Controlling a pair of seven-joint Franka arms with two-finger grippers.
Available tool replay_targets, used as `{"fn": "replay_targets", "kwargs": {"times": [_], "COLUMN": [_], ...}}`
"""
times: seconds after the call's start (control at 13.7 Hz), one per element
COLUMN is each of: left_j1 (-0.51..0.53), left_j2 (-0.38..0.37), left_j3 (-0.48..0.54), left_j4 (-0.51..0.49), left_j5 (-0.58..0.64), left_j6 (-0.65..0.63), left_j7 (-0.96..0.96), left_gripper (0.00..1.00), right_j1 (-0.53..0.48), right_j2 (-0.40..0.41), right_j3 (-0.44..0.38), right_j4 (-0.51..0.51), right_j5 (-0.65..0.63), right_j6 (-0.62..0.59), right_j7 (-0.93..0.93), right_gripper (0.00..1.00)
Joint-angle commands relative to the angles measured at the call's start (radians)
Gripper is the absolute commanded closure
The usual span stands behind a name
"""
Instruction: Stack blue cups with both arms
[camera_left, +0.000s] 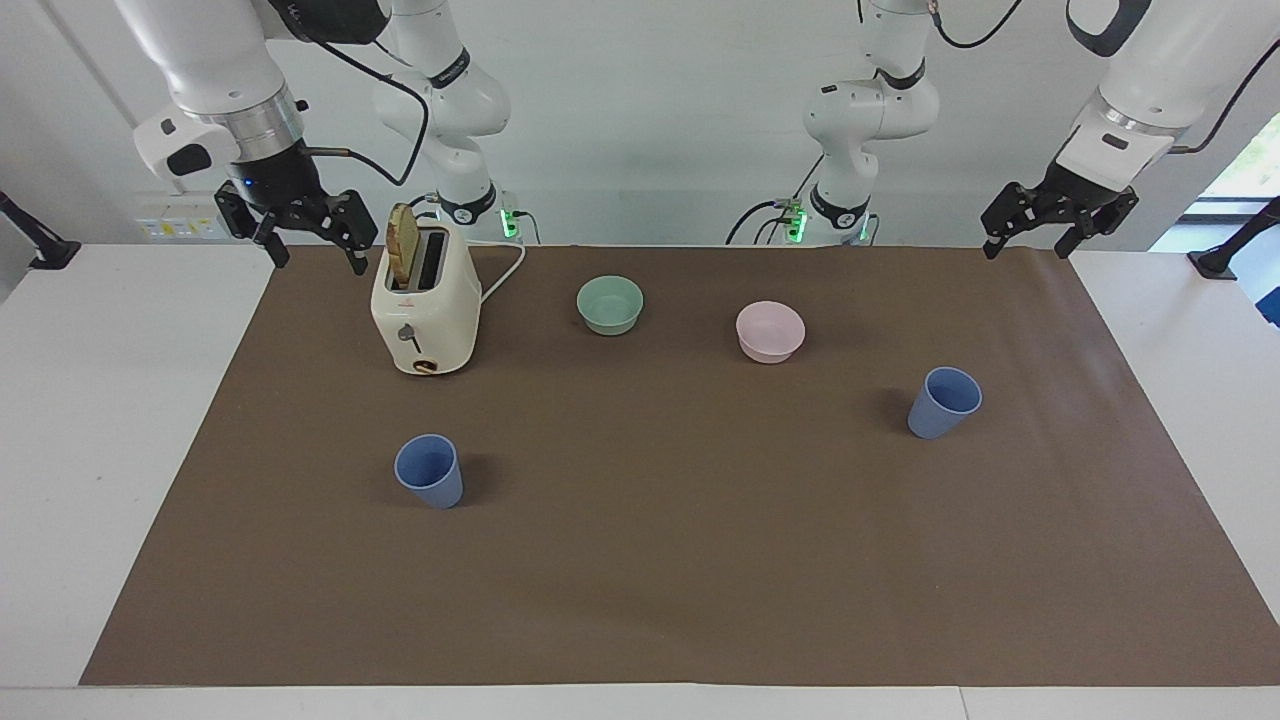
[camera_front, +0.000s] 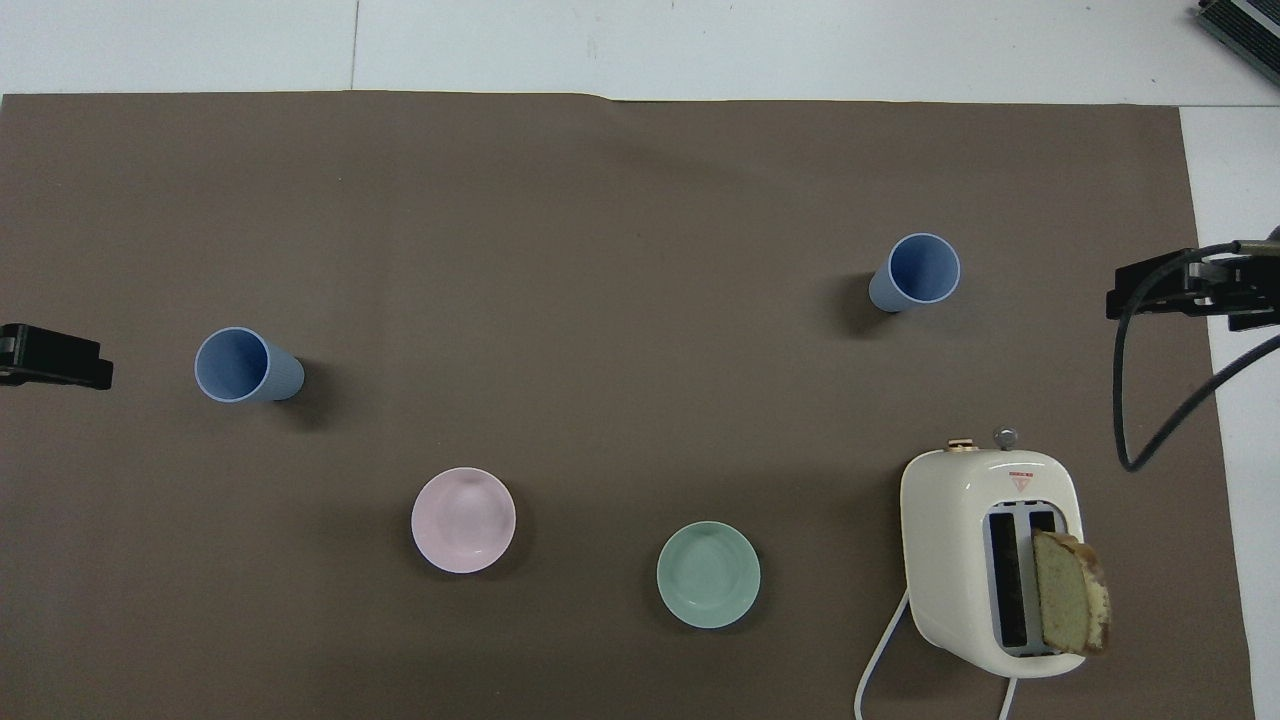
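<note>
Two blue cups stand upright and apart on the brown mat. One cup (camera_left: 430, 470) (camera_front: 915, 272) is toward the right arm's end, farther from the robots than the toaster. The other cup (camera_left: 943, 402) (camera_front: 245, 365) is toward the left arm's end. My right gripper (camera_left: 315, 255) (camera_front: 1190, 290) hangs open and empty over the mat's edge beside the toaster. My left gripper (camera_left: 1028, 245) (camera_front: 55, 358) hangs open and empty over the mat's edge at the left arm's end. Both arms wait, well away from the cups.
A cream toaster (camera_left: 425, 310) (camera_front: 990, 555) with a bread slice in one slot stands near the right arm, its white cord trailing toward the robots. A mint-green bowl (camera_left: 610, 304) (camera_front: 708, 574) and a pink bowl (camera_left: 770, 331) (camera_front: 463, 520) sit between the cups, nearer to the robots.
</note>
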Motion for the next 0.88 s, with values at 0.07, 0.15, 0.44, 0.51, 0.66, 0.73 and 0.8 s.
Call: {"fn": "replay_targets", "kwargs": {"times": [0.07, 0.15, 0.44, 0.51, 0.66, 0.73, 0.8], "left_j1": [-0.007, -0.006, -0.011, -0.011, -0.011, -0.009, -0.006], "left_j2": [-0.020, -0.021, -0.010, -0.010, -0.011, -0.011, -0.011], "left_j3": [-0.003, -0.001, -0.003, -0.001, -0.001, -0.001, 0.000], "left_j4": [-0.008, -0.004, 0.010, 0.008, -0.002, -0.002, -0.002], "left_j5": [-0.012, -0.014, -0.015, -0.015, -0.015, -0.015, -0.014], "left_j6": [-0.055, -0.062, -0.040, -0.036, 0.002, 0.007, 0.007], "left_j7": [-0.008, -0.012, 0.000, 0.000, -0.011, -0.012, -0.014], "left_gripper": [0.00, 0.00, 0.00, 0.00, 0.00, 0.00, 0.00], "right_j1": [-0.017, -0.015, -0.015, -0.015, -0.015, -0.015, -0.015], "right_j2": [-0.012, -0.012, -0.012, -0.012, -0.012, -0.012, -0.012], "right_j3": [0.005, 0.006, 0.008, 0.008, 0.008, 0.008, 0.008], "right_j4": [-0.005, -0.005, -0.005, -0.005, -0.005, -0.005, -0.005], "right_j5": [0.004, 0.003, 0.003, 0.003, 0.003, 0.003, 0.003], "right_j6": [-0.005, -0.005, -0.005, -0.005, -0.005, -0.003, -0.005], "right_j7": [-0.035, -0.035, -0.035, -0.035, -0.035, -0.035, -0.035], "right_gripper": [0.00, 0.00, 0.00, 0.00, 0.00, 0.00, 0.00]}}
